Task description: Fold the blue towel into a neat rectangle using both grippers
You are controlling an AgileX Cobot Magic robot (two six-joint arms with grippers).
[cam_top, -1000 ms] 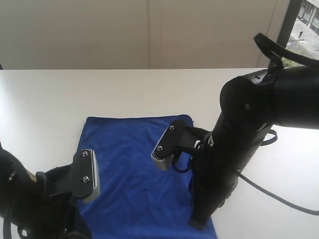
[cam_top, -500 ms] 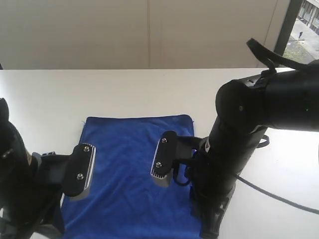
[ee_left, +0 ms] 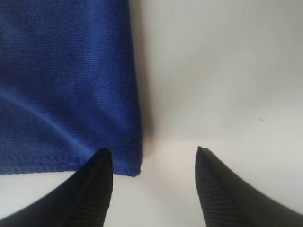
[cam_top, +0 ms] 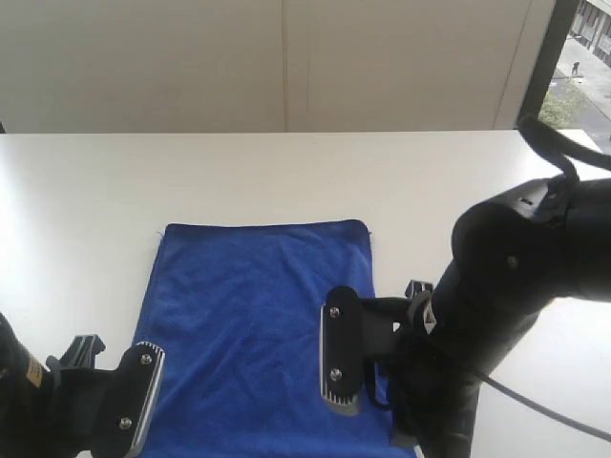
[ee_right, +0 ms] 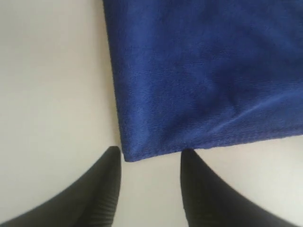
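Note:
The blue towel (cam_top: pixel 250 305) lies flat on the white table (cam_top: pixel 286 172), its far hem straight and its near end running out of the exterior view. My left gripper (cam_top: pixel 134 405) sits low at the towel's near left corner. In the left wrist view it (ee_left: pixel 154 158) stands open, with the towel (ee_left: pixel 66 80) corner just beside one fingertip and nothing held. My right gripper (cam_top: pixel 341 367) hangs over the towel's near right part. In the right wrist view it (ee_right: pixel 149 156) is open, and the towel (ee_right: pixel 203 71) corner lies between the two tips, ungripped.
A black cable (cam_top: pixel 539 405) trails from the right arm across the table on the right. A pale wall (cam_top: pixel 286 67) stands behind the table's far edge, and a window (cam_top: pixel 578 67) shows at the upper right.
Both arms have drawn back and down toward the towel's near end. The left gripper has opened from shut. The right gripper's fingers have spread wider.

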